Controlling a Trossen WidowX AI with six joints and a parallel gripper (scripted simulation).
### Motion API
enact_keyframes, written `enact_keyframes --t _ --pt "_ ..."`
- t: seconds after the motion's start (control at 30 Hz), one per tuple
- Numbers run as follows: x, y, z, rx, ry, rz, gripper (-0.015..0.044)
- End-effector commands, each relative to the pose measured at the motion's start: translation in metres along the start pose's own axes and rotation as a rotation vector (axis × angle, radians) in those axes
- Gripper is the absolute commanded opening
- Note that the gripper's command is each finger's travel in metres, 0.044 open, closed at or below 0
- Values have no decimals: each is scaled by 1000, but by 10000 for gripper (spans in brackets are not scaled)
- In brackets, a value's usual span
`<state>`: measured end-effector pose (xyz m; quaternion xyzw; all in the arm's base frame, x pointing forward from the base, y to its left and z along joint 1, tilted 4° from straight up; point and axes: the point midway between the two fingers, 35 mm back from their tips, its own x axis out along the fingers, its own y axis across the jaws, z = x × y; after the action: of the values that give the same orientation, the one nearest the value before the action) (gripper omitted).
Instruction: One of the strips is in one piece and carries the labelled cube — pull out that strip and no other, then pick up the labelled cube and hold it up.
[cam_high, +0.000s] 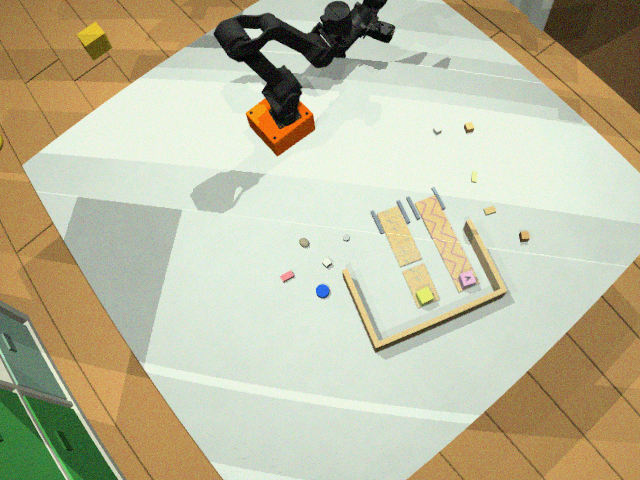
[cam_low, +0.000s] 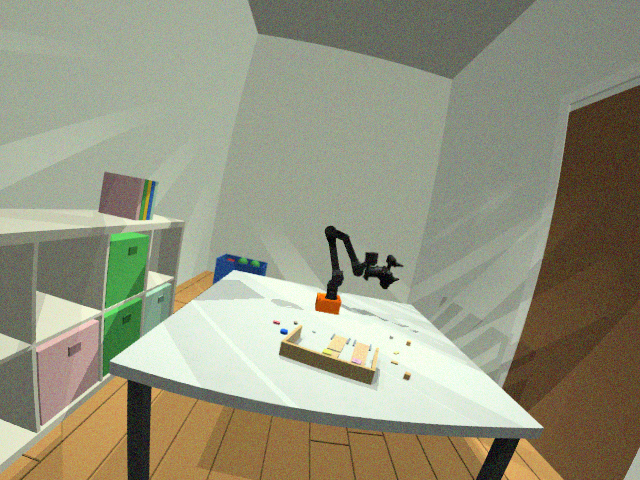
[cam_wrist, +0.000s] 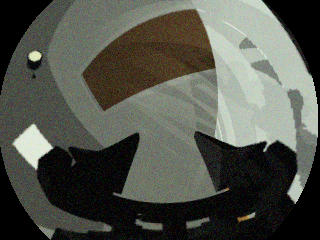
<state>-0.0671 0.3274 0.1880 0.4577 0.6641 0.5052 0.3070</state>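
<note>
A zigzag-patterned strip (cam_high: 439, 227) (cam_low: 361, 351) lies in one piece on the table. A pink cube (cam_high: 467, 279) (cam_low: 356, 361) with a dark mark on top sits on its end by the wooden wall. The other strip is in two pieces with a gap between them: a longer piece (cam_high: 399, 235) and a shorter piece (cam_high: 415, 275). A plain yellow-green cube (cam_high: 424, 296) (cam_low: 327, 351) sits on the shorter piece. My gripper (cam_wrist: 167, 135) (cam_low: 399, 272) is open and empty, raised in the air behind the strips, far from them and pointing away.
A three-sided wooden wall (cam_high: 439, 321) (cam_low: 325, 360) surrounds the cube ends of the strips. Grey bars (cam_high: 376, 221) (cam_high: 438, 198) flank their other ends. A blue disc (cam_high: 322, 290), a red block (cam_high: 287, 276) and other small pieces lie to the left. Several small blocks, including a brown cube (cam_high: 524, 236), lie to the right.
</note>
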Motion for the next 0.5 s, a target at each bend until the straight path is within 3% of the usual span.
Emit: enact_keyframes --t 0.0,0.23,0.47 --pt "0 1 3 -9 -9 0 400" --pt "-28 23 97 -330 -368 -67 400" --pt "-95 44 179 -620 -722 -269 400"
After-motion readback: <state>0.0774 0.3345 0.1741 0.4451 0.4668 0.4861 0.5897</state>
